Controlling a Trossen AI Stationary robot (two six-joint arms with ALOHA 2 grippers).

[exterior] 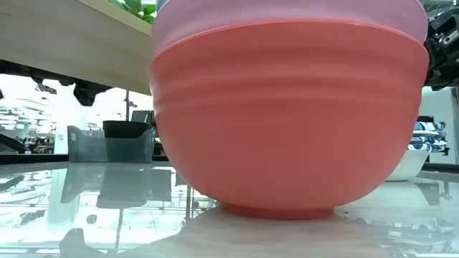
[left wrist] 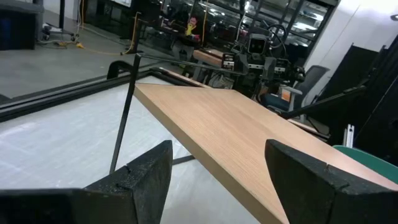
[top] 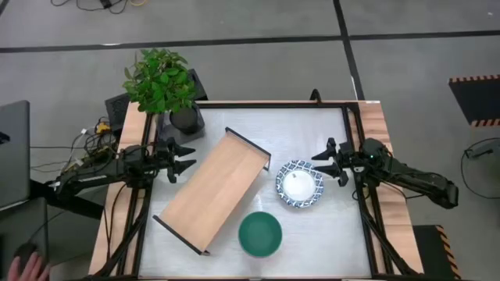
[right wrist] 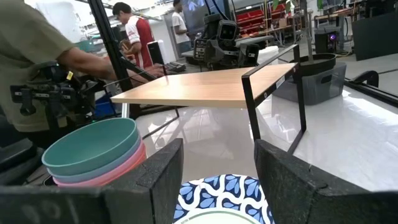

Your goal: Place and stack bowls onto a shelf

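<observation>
1. Shelf (top: 212, 190) lies diagonally across the middle of the high view, running from lower left to upper right on the bench (top: 312, 133); we see a thin black frame at each end.
2. We find the left claw (top: 181, 158) at the left of the frame, just beside the shelf's upper-left long edge, its fingers spread wide and holding nothing.
3. In the left wrist view the light-wood board (left wrist: 249, 143) stretches away between the two dark fingers (left wrist: 149, 180).
4. We see the right claw (top: 330, 161) at the right of the frame, near the patterned bowl (top: 299, 185), also spread wide and empty.
5. The patterned bowl sits just right of the shelf's upper end, apart from it, its white centre facing up.
6. A stack of bowls (top: 259, 234) stands in the lower middle of the frame, close to the shelf's lower-right long edge; from above we see only the green bowl on top.
7. The right wrist view shows that stack (right wrist: 96, 152) as green over blue over pink; the low view adds a red bowl (exterior: 287, 129) at the bottom.
8. A plant (top: 160, 82) in a black pot stands at the upper left of the bench.
9. We notice a person (right wrist: 31, 56) in the right wrist view's left part.
</observation>
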